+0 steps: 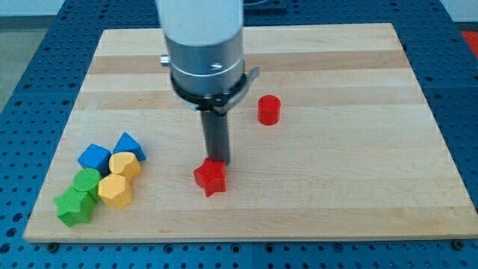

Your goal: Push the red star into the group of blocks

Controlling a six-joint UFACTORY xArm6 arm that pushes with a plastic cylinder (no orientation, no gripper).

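The red star [210, 178] lies on the wooden board [336, 194] near the view's bottom middle. My tip [218, 162] stands right at the star's upper right edge, touching or almost touching it. The group of blocks sits at the view's bottom left: a blue block [94, 158], a blue block [129, 144], a yellow block [125, 165], a yellow block [115, 191], a green cylinder [87, 180] and a green star [74, 207]. The red star is well apart from the group, to its right.
A red cylinder [269, 110] stands alone to the upper right of my tip. The arm's grey body [206, 52] hangs over the board's top middle. The board's bottom edge runs just below the group.
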